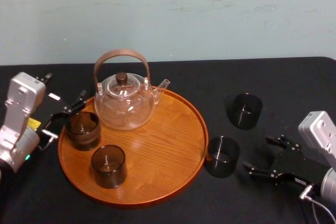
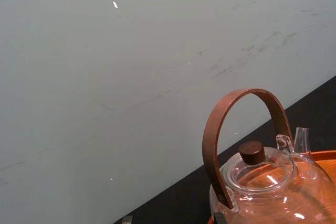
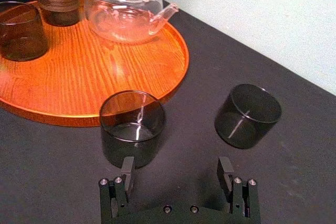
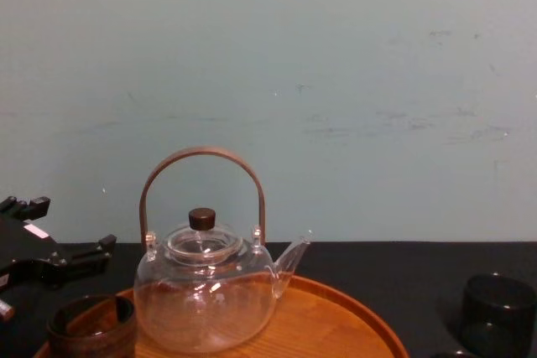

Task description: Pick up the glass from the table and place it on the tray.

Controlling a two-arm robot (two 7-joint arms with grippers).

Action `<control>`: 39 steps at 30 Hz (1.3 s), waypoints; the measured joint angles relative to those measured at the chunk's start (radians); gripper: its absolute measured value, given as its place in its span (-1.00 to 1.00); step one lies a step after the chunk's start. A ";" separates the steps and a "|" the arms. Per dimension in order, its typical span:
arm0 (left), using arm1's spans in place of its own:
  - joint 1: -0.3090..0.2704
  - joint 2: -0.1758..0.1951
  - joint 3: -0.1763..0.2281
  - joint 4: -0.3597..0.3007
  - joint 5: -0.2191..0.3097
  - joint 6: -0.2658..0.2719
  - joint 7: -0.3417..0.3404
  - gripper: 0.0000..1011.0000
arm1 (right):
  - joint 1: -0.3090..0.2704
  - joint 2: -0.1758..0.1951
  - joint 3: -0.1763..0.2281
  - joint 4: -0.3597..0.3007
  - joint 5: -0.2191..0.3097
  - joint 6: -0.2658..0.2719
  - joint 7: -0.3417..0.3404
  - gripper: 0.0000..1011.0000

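Two dark smoky glasses stand on the black table (image 1: pixel 273 77), right of the round wooden tray (image 1: pixel 168 150). One glass (image 1: pixel 222 156) (image 3: pixel 131 127) stands against the tray's rim. The other glass (image 1: pixel 244 110) (image 3: pixel 247 115) (image 4: pixel 499 312) is farther back and to the right. My right gripper (image 1: pixel 258 153) (image 3: pixel 176 170) is low over the table just right of the nearer glass, open and holding nothing. That glass stands just ahead of one fingertip (image 3: pixel 127 167). My left gripper (image 1: pixel 65 119) (image 4: pixel 71 224) hovers open at the tray's left rim.
On the tray stand a clear glass teapot (image 1: pixel 125 100) (image 3: pixel 126 11) (image 4: pixel 205 299) (image 2: pixel 268 182) with an arched brown handle, a thick-rimmed brown cup (image 1: pixel 82 129) (image 3: pixel 56 1) (image 4: pixel 91 324) and another dark glass (image 1: pixel 108 166) (image 3: pixel 20 31). A pale wall (image 1: pixel 168 14) rises behind the table.
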 joint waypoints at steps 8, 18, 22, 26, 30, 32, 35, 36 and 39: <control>0.000 0.000 0.000 0.000 0.000 0.000 0.000 0.98 | 0.010 -0.022 -0.007 0.004 -0.028 0.000 0.023 0.98; 0.000 0.000 0.000 0.000 0.000 0.000 0.000 0.98 | 0.025 -0.053 -0.014 0.008 -0.062 0.002 0.053 0.98; 0.000 0.000 0.000 0.000 0.000 0.000 0.000 0.98 | 0.032 -0.069 -0.016 0.011 -0.074 0.004 0.069 0.98; 0.000 0.000 0.000 0.000 0.000 0.000 0.000 0.98 | 0.035 -0.080 -0.016 0.013 -0.083 0.009 0.079 0.98; 0.000 0.000 0.000 0.000 0.000 0.000 0.000 0.98 | 0.037 -0.092 -0.014 0.015 -0.089 0.013 0.091 0.98; 0.000 0.000 0.000 0.000 0.000 0.000 0.000 0.98 | 0.037 -0.098 -0.011 0.017 -0.091 0.016 0.097 0.98; 0.000 0.000 0.000 0.000 0.000 0.000 0.000 0.98 | 0.039 -0.108 -0.008 0.020 -0.096 0.020 0.104 0.98; 0.000 0.000 0.000 0.000 0.000 0.000 0.000 0.98 | 0.040 -0.110 -0.007 0.021 -0.097 0.020 0.104 0.98; 0.000 0.000 0.000 0.000 0.000 0.000 0.000 0.98 | 0.045 -0.121 -0.006 0.028 -0.102 0.024 0.109 0.98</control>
